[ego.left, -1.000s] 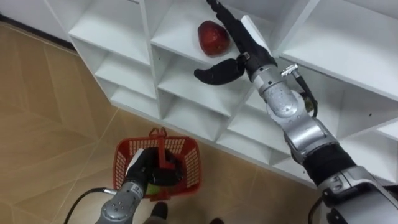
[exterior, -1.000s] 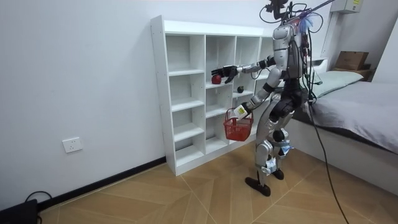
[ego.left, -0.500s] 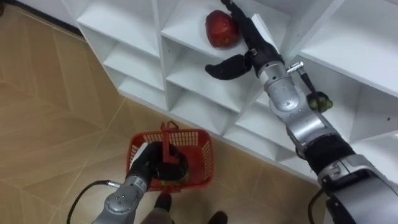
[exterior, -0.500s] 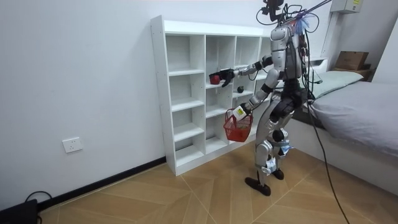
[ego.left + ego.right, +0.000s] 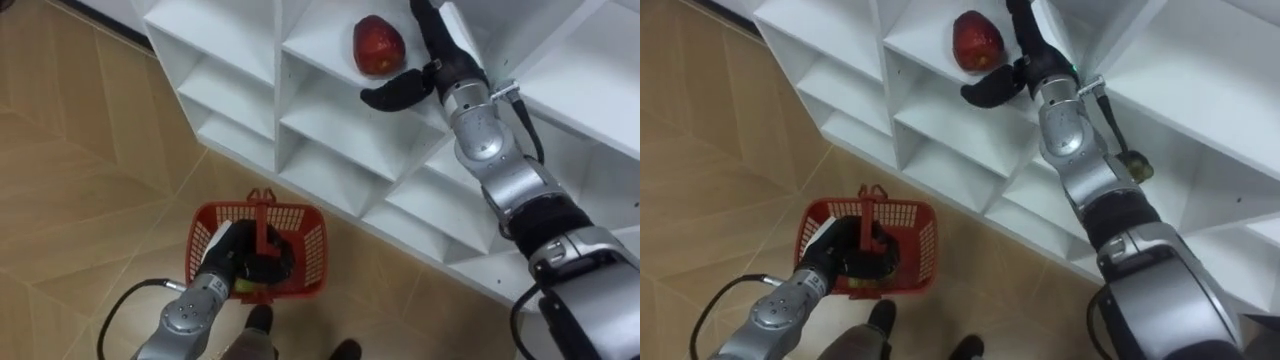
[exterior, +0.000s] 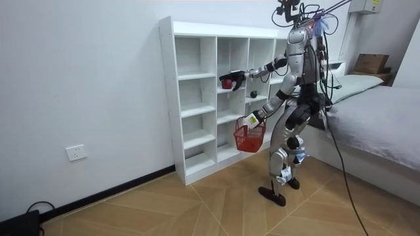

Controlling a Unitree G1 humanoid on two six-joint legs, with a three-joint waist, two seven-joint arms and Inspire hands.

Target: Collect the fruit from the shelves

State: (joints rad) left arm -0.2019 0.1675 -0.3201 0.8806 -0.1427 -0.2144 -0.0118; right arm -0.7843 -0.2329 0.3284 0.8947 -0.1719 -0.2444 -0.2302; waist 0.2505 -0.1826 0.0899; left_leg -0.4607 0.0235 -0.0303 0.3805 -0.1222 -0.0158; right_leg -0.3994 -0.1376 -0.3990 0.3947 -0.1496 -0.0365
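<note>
Right hand is hovering spread just right of the shelved apple; left hand is clutching the basket by its handle.

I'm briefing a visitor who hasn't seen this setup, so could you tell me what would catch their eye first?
The red fruit on a shelf of the white closet stands out, with the robot's open right hand right beside it. Lower down, the left hand holds a red basket by its handle above the wooden floor.

Bright, even light fills the room, with soft shadows inside the white shelf.
</note>
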